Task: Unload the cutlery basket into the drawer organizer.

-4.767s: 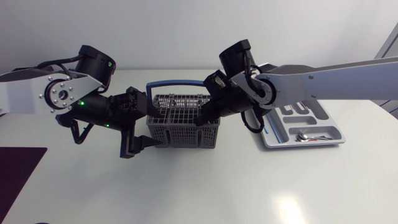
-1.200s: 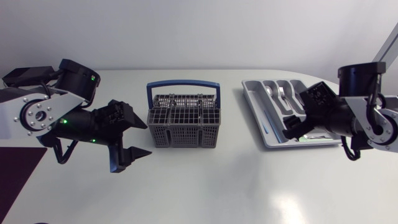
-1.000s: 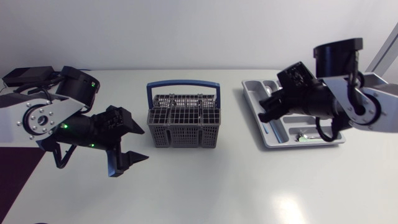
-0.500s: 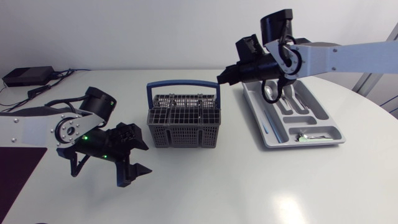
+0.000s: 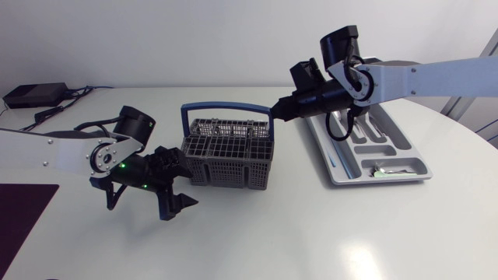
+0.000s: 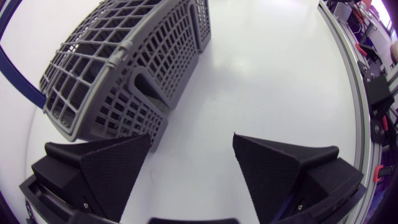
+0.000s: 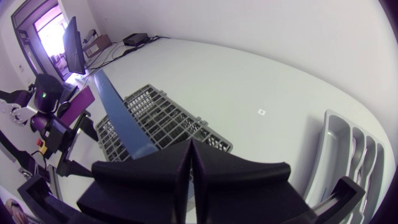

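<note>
Change, first: the right arm had left the drawer organizer [image 5: 342, 179] and swung across to the cutlery basket [image 5: 229, 152], while the left arm had closed in on the basket's opposite side; the basket itself sat skewed on the counter [image 5: 311, 233], no longer square as before. Judgement: one drop-off looked finished and a further pick from the basket was being set up, with the left arm seemingly there to steady it. Right gripper [image 5: 274, 113]: fingers pressed together, nothing visible between them, poised just over the basket's organizer-side rim, close beside the blue handle [image 5: 226, 109]; in the right wrist view the gripper [image 7: 191, 146] had the handle [image 7: 121, 112] and the grid top of the basket [image 7: 168, 121] just ahead and below. Left gripper [image 5: 180, 183]: fingers spread wide, holding nothing; in the left wrist view [image 6: 192, 137] the basket [image 6: 137, 68] lay ahead of one finger, a corner close to it, not between the two. Cutlery [image 5: 385, 171]: some pieces lay in the organizer's near compartment. Basket contents: could not be made out.
</note>
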`<state>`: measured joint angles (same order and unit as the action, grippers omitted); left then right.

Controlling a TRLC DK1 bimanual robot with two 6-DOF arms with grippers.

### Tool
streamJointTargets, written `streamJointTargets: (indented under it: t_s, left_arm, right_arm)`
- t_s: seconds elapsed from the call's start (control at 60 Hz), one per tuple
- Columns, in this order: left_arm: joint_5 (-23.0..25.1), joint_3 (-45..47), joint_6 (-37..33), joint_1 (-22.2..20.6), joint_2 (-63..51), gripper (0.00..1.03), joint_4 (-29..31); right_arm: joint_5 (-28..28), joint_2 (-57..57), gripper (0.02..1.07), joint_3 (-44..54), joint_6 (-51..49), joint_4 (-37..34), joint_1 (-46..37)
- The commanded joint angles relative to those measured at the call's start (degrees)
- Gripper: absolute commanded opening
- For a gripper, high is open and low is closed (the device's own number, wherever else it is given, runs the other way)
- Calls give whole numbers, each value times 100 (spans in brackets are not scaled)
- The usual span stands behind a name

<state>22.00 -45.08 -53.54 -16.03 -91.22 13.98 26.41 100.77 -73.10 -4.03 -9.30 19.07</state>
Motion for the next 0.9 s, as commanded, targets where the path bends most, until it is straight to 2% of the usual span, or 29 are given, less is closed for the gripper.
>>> streamJointTargets:
  t_s: [0.0, 0.417, 0.75, 0.883]
  left_arm:
    - [-3, -238, 89, 109, -238, 97, -88]
    - [24, -994, -51, 417, -950, 97, -176]
    - [24, -1785, -34, 399, -1530, 97, -167]
    - [24, -1908, -51, 452, -1566, 98, -106]
  right_arm:
    - [101, -339, 7, 358, 122, -98, 62]
    - [118, -1341, 7, 1351, 148, -300, 738]
    - [-242, -1561, 7, 1457, 175, -485, 1521]
    - [-427, -1763, 8, 1483, 87, -485, 1494]
